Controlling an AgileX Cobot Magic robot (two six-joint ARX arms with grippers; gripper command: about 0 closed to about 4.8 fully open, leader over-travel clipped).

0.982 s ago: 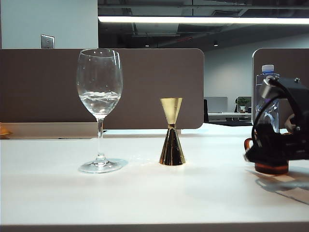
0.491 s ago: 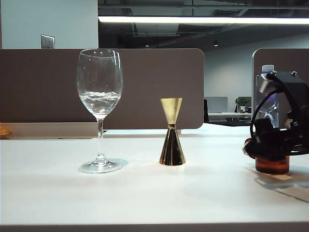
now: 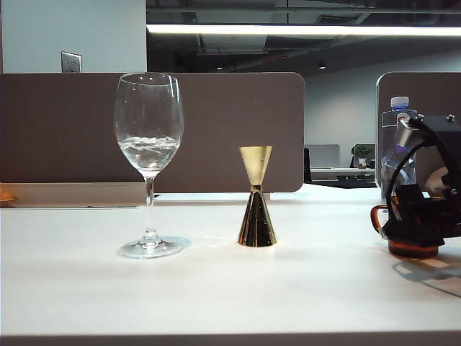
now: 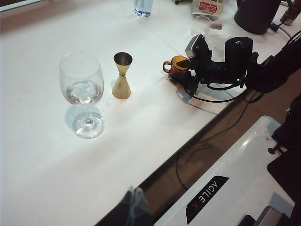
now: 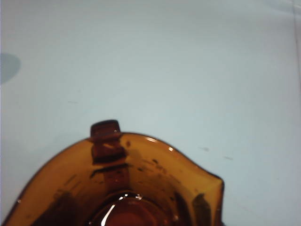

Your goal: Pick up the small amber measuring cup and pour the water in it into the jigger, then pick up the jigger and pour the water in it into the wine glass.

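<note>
Shifted rightward since a second ago: right gripper [image 3: 421, 223] around the small amber measuring cup [image 3: 409, 241] at the table's [image 3: 216, 288] right edge, grip unclear. Jigger [image 3: 256, 196] upright mid-table, wine glass [image 3: 149, 162] left. Left gripper closed, empty.

Exterior view: 1 long ceiling strip light [image 3: 302, 29] burns out to near white; the room behind is dim. The white table [image 3: 216, 295] is evenly bright. The wine glass [image 3: 148, 130] casts a faint shadow at its foot and carries small specular points on the bowl. The jigger [image 3: 256, 196] shows a hot gold highlight on the upper cone, the lower cone dark. Focus is acceptable, grain slight.

Left wrist view: bright tabletop, soft shadows beside the glass, and a blurred dark shape at the near edge.

Right wrist view: the small amber measuring cup [image 5: 127, 188] is very close and soft, possibly out of focus; the table has a bluish cast.
</note>
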